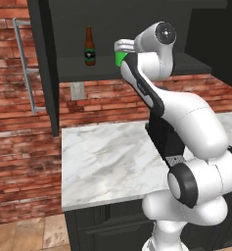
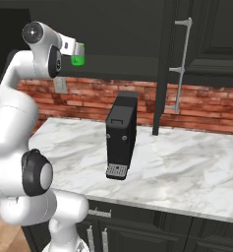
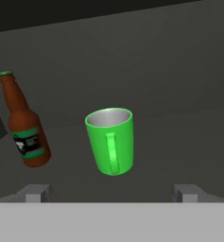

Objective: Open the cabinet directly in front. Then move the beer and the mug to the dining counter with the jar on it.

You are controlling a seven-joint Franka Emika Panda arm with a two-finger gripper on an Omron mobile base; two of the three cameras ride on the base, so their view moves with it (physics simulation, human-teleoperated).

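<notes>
- claw (image 3: 111, 193) open, jaws wide apart, nothing between them; the two grey tips sit at lower left and lower right of the hand view
- mug (image 3: 110, 141) is dead centre in the hand view, just above the gap between the tips, not touching either; handle faces the camera
- beer (image 3: 23, 120) at left of the hand view, looks tilted there, beside the mug and apart from it, outside the span of the claw
- left base view: beer (image 1: 90, 47) stands upright on the cabinet shelf (image 1: 83, 68), upper middle of frame; mug (image 1: 120, 55) just right of it, half hidden behind the arm's wrist
- right base view: mug (image 2: 77, 55) at upper left, right at the end of the hand
- mug: bright green, smooth cylinder, pale grey inside, strap handle
- beer: brown glass, long neck, green cap, dark label with green band and white mark
- cabinet (image 1: 43, 59): black, doors swung open, dark matte interior; long brushed-silver bar handle (image 1: 24, 63) on the left door, another (image 2: 183, 64) at upper right of the right base view
- counter (image 1: 107, 162) below: white-grey veined marble, glossy, on black base cabinets
- black boxy appliance (image 2: 121, 135) stands on the counter under the shelf
- red brick wall (image 1: 19, 147) behind, rough courses, with a small grey outlet plate (image 1: 77, 90)
</notes>
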